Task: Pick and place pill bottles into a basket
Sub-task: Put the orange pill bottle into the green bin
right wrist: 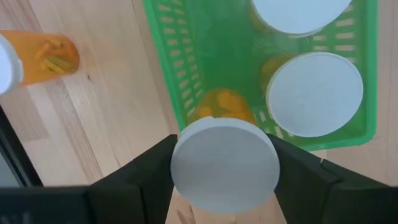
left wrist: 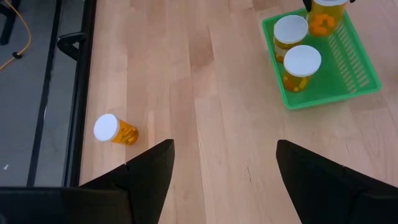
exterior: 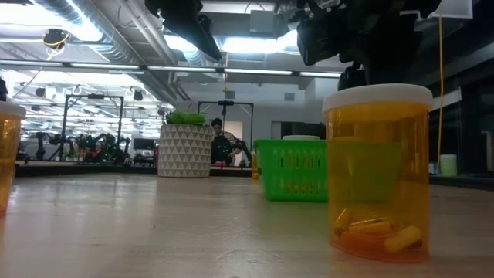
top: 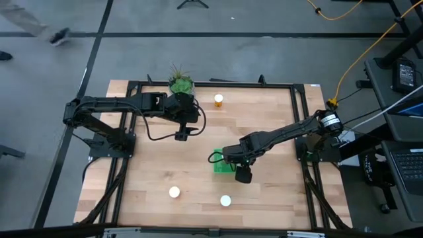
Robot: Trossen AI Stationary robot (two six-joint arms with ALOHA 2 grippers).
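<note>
The green basket [top: 218, 165] sits mid-table, right of centre, and holds two upright pill bottles with white caps [left wrist: 291, 30] [left wrist: 302, 61]. My right gripper [right wrist: 224, 163] is over the basket's edge, pointing down and shut on a third pill bottle [left wrist: 324, 14]. Three more bottles stand on the wood: one at the far edge [top: 218, 100] and two near the front [top: 174, 192] [top: 225, 200]. My left gripper [top: 182, 135] hangs open above bare table near the plant, with nothing between its fingers [left wrist: 155, 168]. My right gripper pinches the pill bottle's white cap [right wrist: 224, 165] by its rim, one finger [right wrist: 155, 174] on each side. The fingers come from above, pointing down. The bottle is upright below them, its orange body [right wrist: 224, 104] just inside the basket's wall [right wrist: 180, 81]. Whether its base rests on the floor is hidden.
A green plant in a white pot [top: 180, 84] stands at the table's far edge, close to my left arm. A black frame [top: 132, 84] runs around the tabletop. Bare wood lies between the basket and the two front bottles.
</note>
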